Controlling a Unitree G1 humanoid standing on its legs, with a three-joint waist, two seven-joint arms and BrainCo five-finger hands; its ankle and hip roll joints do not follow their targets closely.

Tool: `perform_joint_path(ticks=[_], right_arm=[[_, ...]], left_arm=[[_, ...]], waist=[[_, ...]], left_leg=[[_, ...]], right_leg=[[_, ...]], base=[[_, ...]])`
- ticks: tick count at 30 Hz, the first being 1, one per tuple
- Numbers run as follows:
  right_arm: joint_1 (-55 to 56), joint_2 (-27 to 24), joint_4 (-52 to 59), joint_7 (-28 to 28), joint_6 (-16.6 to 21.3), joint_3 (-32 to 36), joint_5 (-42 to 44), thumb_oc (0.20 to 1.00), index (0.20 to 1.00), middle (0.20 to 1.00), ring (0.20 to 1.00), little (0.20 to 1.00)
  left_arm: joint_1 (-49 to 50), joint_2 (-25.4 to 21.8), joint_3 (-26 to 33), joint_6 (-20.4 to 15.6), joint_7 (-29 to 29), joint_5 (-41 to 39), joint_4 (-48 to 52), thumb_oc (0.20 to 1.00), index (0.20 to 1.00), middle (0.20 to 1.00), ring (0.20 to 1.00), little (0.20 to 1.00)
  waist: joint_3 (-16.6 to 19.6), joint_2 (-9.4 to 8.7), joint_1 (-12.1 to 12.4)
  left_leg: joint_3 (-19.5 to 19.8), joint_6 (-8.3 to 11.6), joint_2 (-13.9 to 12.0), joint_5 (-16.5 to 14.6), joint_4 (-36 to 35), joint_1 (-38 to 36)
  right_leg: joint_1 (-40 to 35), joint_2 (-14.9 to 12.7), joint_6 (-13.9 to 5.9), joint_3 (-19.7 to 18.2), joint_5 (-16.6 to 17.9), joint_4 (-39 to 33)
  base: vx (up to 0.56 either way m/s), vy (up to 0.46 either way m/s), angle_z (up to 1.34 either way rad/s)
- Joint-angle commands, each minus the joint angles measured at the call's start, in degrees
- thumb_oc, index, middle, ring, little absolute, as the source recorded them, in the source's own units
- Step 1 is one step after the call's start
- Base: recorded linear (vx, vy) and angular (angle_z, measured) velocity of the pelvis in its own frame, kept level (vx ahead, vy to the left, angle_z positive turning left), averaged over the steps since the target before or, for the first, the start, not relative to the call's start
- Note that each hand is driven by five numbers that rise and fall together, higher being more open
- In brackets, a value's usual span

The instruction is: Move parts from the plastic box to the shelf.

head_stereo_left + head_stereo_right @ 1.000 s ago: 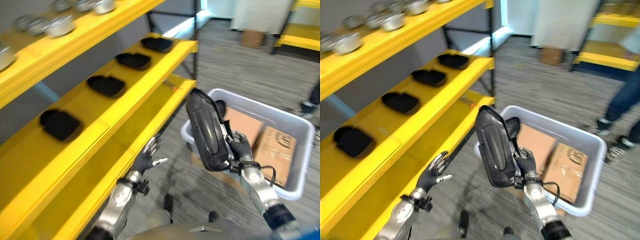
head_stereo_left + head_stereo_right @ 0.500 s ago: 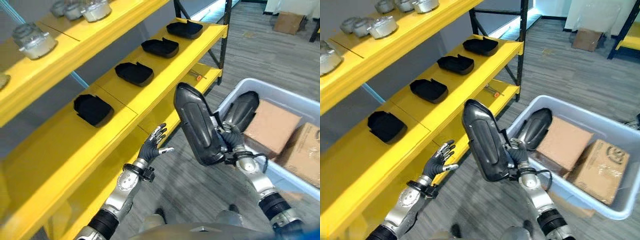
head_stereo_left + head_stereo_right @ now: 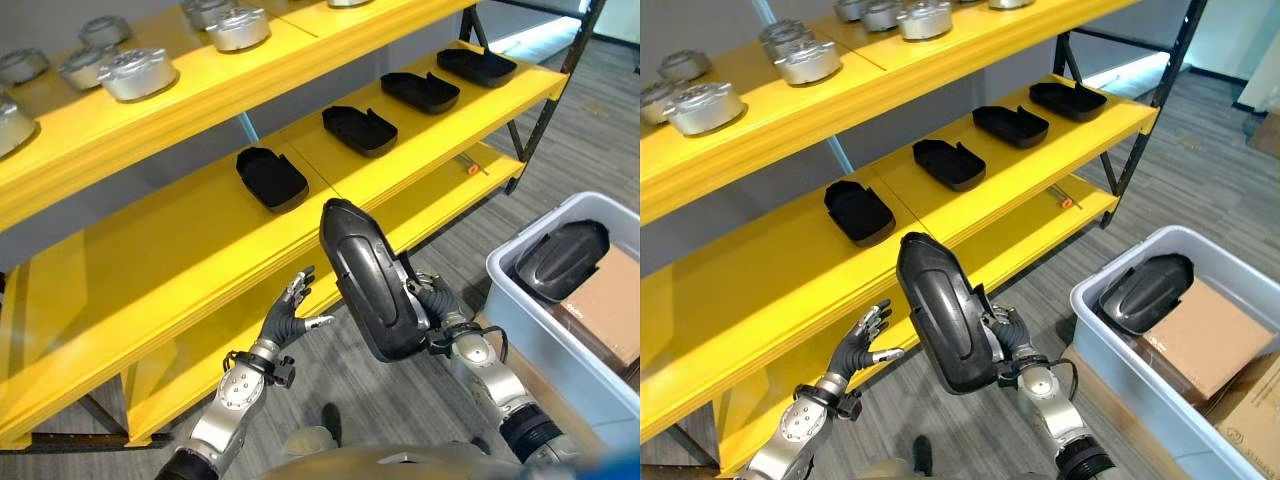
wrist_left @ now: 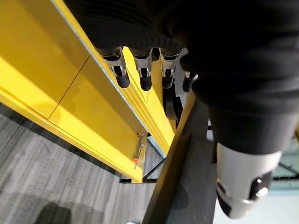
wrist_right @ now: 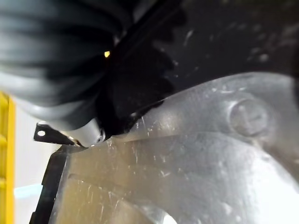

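My right hand (image 3: 450,325) is shut on a long dark glossy part (image 3: 368,282), held upright in front of the yellow shelf (image 3: 190,260). The same part (image 5: 196,154) shows from very close in the right wrist view. My left hand (image 3: 285,320) hangs open, fingers (image 4: 120,70) straight, just before the shelf's front edge and left of the held part. Several black parts (image 3: 270,177) lie in a row on the middle shelf board. The grey plastic box (image 3: 530,330) stands on the floor at the right, with another dark part (image 3: 562,258) inside.
Round silver metal parts (image 3: 132,72) sit along the upper shelf. Cardboard boxes (image 3: 1205,335) lie in the plastic box. A small screwdriver (image 3: 1062,198) lies on the lower shelf board. Grey striped floor stretches between shelf and box.
The camera has swung left toward the shelf, so the box now sits further right. My right hand still holds the dark part upright; the left hand stays open beside it.
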State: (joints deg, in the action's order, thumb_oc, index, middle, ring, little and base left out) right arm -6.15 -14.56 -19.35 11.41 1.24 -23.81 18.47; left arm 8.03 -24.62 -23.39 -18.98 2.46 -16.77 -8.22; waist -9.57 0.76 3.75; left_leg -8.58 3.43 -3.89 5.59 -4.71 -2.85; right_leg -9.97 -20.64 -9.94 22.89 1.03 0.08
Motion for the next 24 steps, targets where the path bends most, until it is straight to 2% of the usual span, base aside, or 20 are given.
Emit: perform_joint_path(ticks=[1,3,5,6,7,9,10,11,12,13,15,20,24], right_arm=[[-6.1,0.05,3.26,-0.98,2.21,-0.53,2.02,0.2,0.2,0.2,0.2,0.2],[-5.79,0.75,2.71,-1.22,2.92,-0.47,2.01,0.2,0.2,0.2,0.2,0.2],[-5.84,1.62,2.3,-1.01,3.2,-0.49,1.95,0.2,0.2,0.2,0.2,0.2],[-6.05,1.89,2.11,-0.91,3.21,-0.33,1.91,0.2,0.2,0.2,0.2,0.2],[-6.32,2.14,1.7,-0.81,3.2,-0.19,2.15,0.2,0.2,0.2,0.2,0.2],[-6.26,1.68,2.12,1.05,3.49,-0.63,3.11,0.2,0.2,0.2,0.2,0.2],[-6.3,1.41,2.24,0.96,3.67,-0.51,3.28,0.2,0.2,0.2,0.2,0.2],[-6.51,1.22,2.14,1.02,3.78,-0.5,3.36,0.2,0.2,0.2,0.2,0.2],[-6.8,0.62,1.99,1.53,4.23,-0.39,4.01,0.2,0.2,0.2,0.2,0.2],[-6.74,0.46,2.07,1.79,4.26,-0.27,4.25,0.2,0.2,0.2,0.2,0.2],[-5.19,-1.13,3.12,3.51,5.31,1.08,3.35,0.2,0.2,0.2,0.2,0.2],[-2.03,-4.39,4.59,0.84,8.36,2.45,-1.59,0.2,0.2,0.2,0.2,0.2],[-1.55,-5.47,5.05,2.1,9.78,1.32,-3.76,0.2,0.2,0.2,0.2,0.2]], left_arm=[[-2.33,-0.21,1.59,-2.96,-0.07,0.69,1.69,1.0,1.0,1.0,1.0,1.0],[-2.15,-0.15,1.7,-3.28,0.07,0.41,1.04,1.0,1.0,1.0,1.0,1.0],[-1.65,-0.05,2.11,-3.55,-0.51,0.52,0.8,1.0,1.0,1.0,1.0,1.0],[-1.78,-0.12,2.17,-3.66,-0.73,0.76,0.71,1.0,1.0,1.0,1.0,1.0],[-1.99,-0.24,2.12,-3.69,-0.97,1.32,0.55,1.0,1.0,1.0,1.0,1.0],[-2.61,-0.32,1.63,-3.59,-2.55,0.71,-0.09,1.0,1.0,1.0,1.0,1.0],[-2.94,0.11,1.26,-3.39,-2.12,0.84,-0.47,1.0,1.0,1.0,1.0,1.0],[-3.21,0.27,0.99,-3.23,-1.82,1.08,-0.61,1.0,1.0,1.0,1.0,1.0],[-4.04,0.91,0.12,-2.03,-1.05,1.75,-1.19,1.0,1.0,1.0,1.0,1.0],[-4.36,1.26,-0.25,-1.85,-1.11,1.84,-1.42,1.0,1.0,1.0,1.0,1.0],[-5.22,2.37,-2.21,-2.18,-5.23,2.21,-2.31,1.0,1.0,1.0,1.0,1.0],[-5.76,1.17,-3.07,-1.12,-9.62,1.46,-2.69,1.0,1.0,1.0,1.0,1.0],[-6.96,0.98,-4.03,0.07,-10.02,0.59,-2.4,1.0,1.0,1.0,1.0,1.0]], waist=[[0.62,3.38,1.14],[0.53,2.72,2.68],[0.19,2.21,4.29],[-0.06,2.04,4.53],[-0.17,1.91,4.46],[-0.28,2.15,2.91],[-0.11,1.64,2.34],[0.04,1.48,2.2],[0.06,0.6,1.58],[0.25,0.4,1.2],[0.77,-0.33,-1.93],[1.8,0.05,-3.82],[1.55,0.69,-5.23]], left_leg=[[-3.18,-2.08,-2.23,0.06,-0.29,-2.72],[-3.07,-2.98,-1.01,-0.41,-0.28,-2.37],[-3.79,-3.38,0.06,-1.76,-0.21,-2.91],[-4.15,-4.22,0.62,-1.19,-0.21,-2.41],[-3.51,-4.83,1.16,-1.32,-0.21,-2.22],[-0.61,-5.39,1.76,-1.34,-0.19,-2.0],[0.25,-5.5,2.56,-1.56,-0.25,-1.99],[0.59,-5.49,2.84,-1.47,-0.29,-1.72],[1.95,-5.37,4.08,-1.57,0.01,-1.49],[2.73,-5.38,4.51,-1.43,0.17,-1.17],[8.27,-6.05,7.14,-1.65,1.02,-0.76],[9.79,-6.24,7.76,-2.12,1.59,-0.32],[6.28,-5.85,7.49,-3.57,4.17,0.03]], right_leg=[[1.72,2.47,1.73,1.19,3.98,0.73],[1.76,1.41,1.52,3.23,5.39,1.58],[1.67,-0.2,0.24,5.15,6.25,4.36],[2.29,-0.75,0.75,5.69,7.08,5.5],[3.15,-0.01,1.12,4.2,6.66,7.05],[4.36,7.2,3.55,-1.27,0.41,7.52],[4.17,12.1,5.6,-3.3,-2.52,7.08],[4.15,13.26,6.16,-3.73,-2.48,6.34],[3.8,16.43,7.53,-6.18,-2.61,4.32],[3.94,17.45,7.88,-7.49,-2.0,3.21],[4.55,21.72,9.21,-18.61,0.74,-1.27],[4.51,21.44,8.71,-21.1,1.73,-2.63],[4.98,20.72,8.55,-20.38,1.73,-2.33]], base=[[-0.1,0.221,0.17],[-0.06,0.207,0.17],[-0.05,0.184,0.17],[-0.1,0.157,0.18],[-0.08,0.113,0.1],[0.01,0.062,0.48],[0.03,0.023,1.07],[0.06,-0.025,0.95],[0.05,-0.047,0.41],[0.1,-0.069,0.37],[0.11,-0.051,0.93],[0.11,-0.109,0.76],[0.05,-0.065,0.04]])
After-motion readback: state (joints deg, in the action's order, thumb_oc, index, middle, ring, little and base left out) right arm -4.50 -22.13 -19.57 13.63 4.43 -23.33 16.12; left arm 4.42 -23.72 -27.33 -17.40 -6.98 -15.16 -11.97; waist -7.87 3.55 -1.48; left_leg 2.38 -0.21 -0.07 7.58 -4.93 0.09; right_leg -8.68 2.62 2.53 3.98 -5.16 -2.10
